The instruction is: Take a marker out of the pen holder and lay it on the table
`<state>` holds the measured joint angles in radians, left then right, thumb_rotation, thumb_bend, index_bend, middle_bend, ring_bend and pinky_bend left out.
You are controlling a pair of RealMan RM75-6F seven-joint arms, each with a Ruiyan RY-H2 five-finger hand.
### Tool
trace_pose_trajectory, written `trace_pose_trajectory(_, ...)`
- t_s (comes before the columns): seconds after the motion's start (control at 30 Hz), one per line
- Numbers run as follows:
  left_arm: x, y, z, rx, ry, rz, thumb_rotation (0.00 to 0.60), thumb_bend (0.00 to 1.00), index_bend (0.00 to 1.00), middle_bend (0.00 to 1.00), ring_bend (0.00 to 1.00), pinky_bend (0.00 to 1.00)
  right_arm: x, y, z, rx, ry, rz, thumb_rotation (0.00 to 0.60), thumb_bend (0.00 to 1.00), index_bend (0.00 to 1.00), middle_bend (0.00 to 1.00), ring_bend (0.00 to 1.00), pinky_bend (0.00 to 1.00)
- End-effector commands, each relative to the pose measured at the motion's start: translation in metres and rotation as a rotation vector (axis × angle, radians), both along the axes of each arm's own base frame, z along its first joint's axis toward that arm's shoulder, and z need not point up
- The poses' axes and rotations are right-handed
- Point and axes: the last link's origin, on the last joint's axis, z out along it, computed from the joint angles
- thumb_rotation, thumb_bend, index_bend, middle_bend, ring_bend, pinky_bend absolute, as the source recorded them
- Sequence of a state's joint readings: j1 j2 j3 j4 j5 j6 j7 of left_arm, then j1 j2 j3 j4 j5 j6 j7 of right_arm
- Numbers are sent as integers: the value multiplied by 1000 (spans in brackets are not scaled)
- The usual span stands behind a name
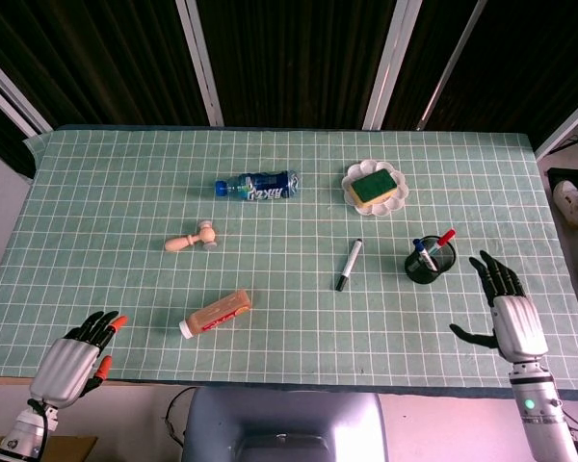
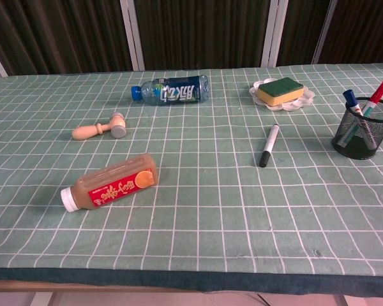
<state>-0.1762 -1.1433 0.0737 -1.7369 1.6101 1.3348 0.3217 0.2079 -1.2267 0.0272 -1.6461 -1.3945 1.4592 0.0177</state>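
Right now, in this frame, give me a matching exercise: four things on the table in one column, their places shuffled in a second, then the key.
Things:
1. black marker
2. sponge
3. blue-capped marker
4. right hand

Places:
A. in the white dish
B. standing in the mesh pen holder
C. lying flat on the table, left of the holder
D. open near the table's front edge, holding nothing

Pairs: 1-C, 2-A, 3-B, 4-D
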Motion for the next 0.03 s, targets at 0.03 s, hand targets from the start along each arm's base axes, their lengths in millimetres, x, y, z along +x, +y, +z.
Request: trace_pose_trajectory(0.03,0,0,-1,0,3,-3,600,524,134,97,102,397,-1,1,-3,29,3,3,600,214,60,83,49,189)
